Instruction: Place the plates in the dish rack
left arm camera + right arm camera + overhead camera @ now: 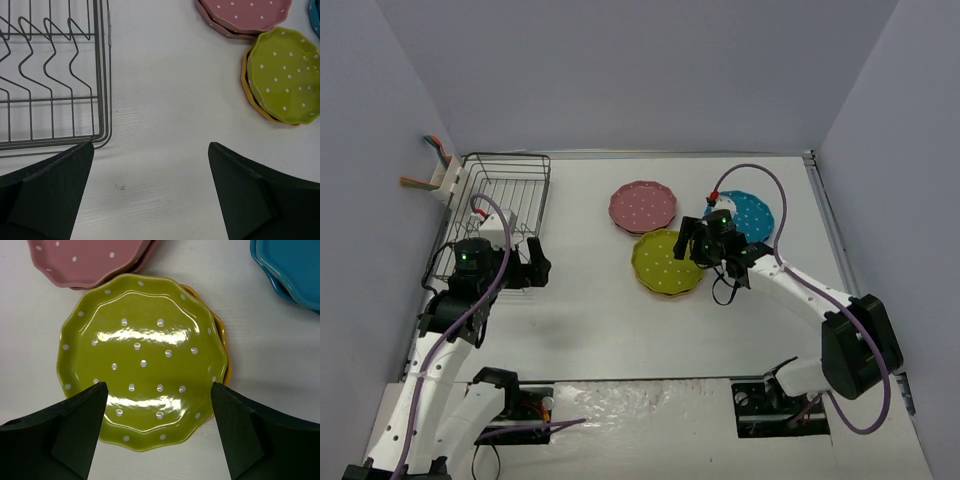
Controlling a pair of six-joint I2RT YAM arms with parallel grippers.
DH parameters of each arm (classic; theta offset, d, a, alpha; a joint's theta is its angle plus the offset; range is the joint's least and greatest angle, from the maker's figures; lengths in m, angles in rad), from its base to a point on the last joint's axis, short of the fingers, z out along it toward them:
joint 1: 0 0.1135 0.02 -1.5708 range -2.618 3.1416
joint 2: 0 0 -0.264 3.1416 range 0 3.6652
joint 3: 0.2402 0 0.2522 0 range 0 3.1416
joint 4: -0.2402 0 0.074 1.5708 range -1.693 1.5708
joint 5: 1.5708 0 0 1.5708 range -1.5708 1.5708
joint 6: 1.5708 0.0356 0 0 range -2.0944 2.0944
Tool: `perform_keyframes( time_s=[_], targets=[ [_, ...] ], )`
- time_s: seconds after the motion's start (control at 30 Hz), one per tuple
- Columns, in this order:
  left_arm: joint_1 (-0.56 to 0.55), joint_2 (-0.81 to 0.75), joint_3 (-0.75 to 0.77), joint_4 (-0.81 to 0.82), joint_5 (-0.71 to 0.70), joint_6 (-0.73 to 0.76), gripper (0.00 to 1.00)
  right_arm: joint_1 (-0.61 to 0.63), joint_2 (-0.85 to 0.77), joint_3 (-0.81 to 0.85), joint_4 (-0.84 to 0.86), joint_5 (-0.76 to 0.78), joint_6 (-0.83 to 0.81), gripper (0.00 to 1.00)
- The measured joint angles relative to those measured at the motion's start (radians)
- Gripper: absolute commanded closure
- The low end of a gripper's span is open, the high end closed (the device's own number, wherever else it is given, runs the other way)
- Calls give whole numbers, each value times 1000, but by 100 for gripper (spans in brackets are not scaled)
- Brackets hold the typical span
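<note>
Orange plate (224, 347) hidden under lime plate (145, 355), only its rim showing. Right gripper (157, 390) spread wide above both. Left gripper (150, 145) released over open tabletop (160, 90) beside the dish rack (104, 75) corner.

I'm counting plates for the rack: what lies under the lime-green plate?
An orange-yellow plate sits under the lime-green plate; only a sliver of its rim shows along one side. Its face is covered, and anything beneath it is hidden.

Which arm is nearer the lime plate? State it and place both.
Right. The right fingers hover over the lime plate, above its near rim. The left fingers hang by the dish rack corner, well off to the plate's left.
</note>
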State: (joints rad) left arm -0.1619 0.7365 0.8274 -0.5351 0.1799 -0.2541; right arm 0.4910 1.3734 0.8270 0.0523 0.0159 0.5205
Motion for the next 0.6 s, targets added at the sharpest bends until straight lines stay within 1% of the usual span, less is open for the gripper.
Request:
perform_keyframes(
  time_s=[0.17,0.3,0.6],
  targets=[
    [0,-24,-7,2,-1,2,3,0,90,-11,39,33,44,25],
    [0,-27,-7,2,-1,3,3,0,138,-20,61,45,63,26],
    [0,-25,-7,2,-1,6,3,0,151,-42,93,87,85,26]
  ],
)
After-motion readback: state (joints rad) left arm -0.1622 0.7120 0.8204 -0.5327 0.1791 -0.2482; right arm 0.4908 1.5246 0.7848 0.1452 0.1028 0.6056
